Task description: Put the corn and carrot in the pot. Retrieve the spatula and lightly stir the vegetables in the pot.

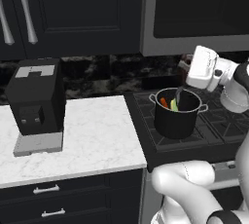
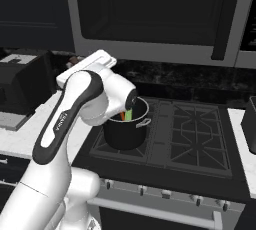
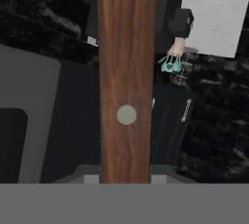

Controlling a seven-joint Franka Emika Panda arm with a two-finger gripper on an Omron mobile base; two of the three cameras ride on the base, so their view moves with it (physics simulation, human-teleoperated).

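The dark pot [image 1: 177,119] [image 2: 125,135] stands on the stove's front left burner. The orange carrot [image 1: 164,102] [image 2: 122,116] and the yellow-green corn [image 1: 174,104] [image 2: 128,114] lean upright inside it. My gripper [image 1: 187,74] hovers just above the pot's right rim, shut on the spatula. The spatula's thin grey end [image 1: 179,93] points down into the pot beside the corn. In the hand view the reddish-brown wooden handle [image 3: 126,72] with two pale rivets runs up between my fingertips [image 3: 92,178]. The blade itself is hidden.
A black coffee machine [image 1: 36,99] stands on the white marble counter [image 1: 97,135] left of the stove. The stove grates [image 2: 197,129] stretch to the right of the pot. A microwave [image 1: 194,13] hangs overhead. A dark object [image 2: 250,124] sits at the far right.
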